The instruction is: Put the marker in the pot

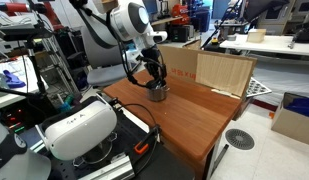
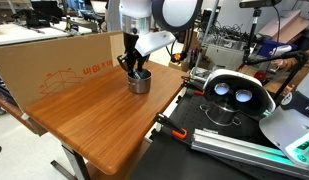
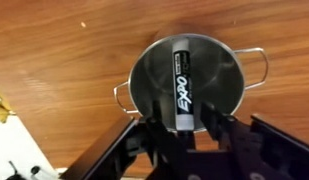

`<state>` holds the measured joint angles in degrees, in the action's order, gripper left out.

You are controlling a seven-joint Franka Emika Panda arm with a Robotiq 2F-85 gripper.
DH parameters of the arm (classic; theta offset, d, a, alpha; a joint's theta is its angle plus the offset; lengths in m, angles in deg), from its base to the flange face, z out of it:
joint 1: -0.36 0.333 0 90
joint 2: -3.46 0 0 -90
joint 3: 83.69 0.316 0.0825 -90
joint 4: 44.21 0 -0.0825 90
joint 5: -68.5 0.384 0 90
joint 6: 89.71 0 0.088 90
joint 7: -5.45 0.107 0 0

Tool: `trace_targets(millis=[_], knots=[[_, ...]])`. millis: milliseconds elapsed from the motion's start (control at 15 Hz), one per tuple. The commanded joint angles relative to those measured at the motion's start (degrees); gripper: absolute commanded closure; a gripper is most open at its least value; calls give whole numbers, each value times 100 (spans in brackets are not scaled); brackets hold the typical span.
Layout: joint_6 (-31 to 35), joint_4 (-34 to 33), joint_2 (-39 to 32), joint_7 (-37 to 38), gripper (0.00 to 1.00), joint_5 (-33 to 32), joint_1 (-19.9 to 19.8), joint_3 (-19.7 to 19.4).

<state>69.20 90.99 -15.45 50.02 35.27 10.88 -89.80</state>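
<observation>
Wrist view looks straight down on the pot (image 3: 219, 85), a shiny round metal vessel with 2 thin wire handles, standing on the wooden worktop (image 3: 64, 60). The marker (image 3: 181, 80), grey with a black label reading EXPO, runs across the pot's opening from its far rim toward the camera. Its near end sits between the 2 dark fingers of the end effector (image 3: 184, 135). The fingers flank that end on both sides, but they are opening and stand clear of it, so they no longer grip it. Whether the marker already rests on the pot is unclear from this angle.

In both exterior views the end effector (image 1: 154, 80) (image 2: 137, 70) points down directly over the pot (image 1: 159, 93) (image 2: 140, 83), its tips at or just inside the rim. The marker itself is too small and hidden there to make out. The pot stands on the worktop (image 1: 184, 120) (image 2: 104, 125), well clear of the cardboard box (image 1: 219, 72) (image 2: 64, 75) that lines its far edge, and well apart from the near edge. A white headset (image 1: 79, 125) (image 2: 234, 92) lies off the worktop on the neighbouring bench
</observation>
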Motion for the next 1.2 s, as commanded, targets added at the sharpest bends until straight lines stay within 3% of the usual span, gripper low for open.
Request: trace_targets(millis=[0, 200, 1133], knots=[[-146, -116, -76, 77, 20, 4, 51, -9], [-100, -51, -5, 17, 1, 30, 28, 34], [252, 286, 528, -140, 0, 103, -42, 291]])
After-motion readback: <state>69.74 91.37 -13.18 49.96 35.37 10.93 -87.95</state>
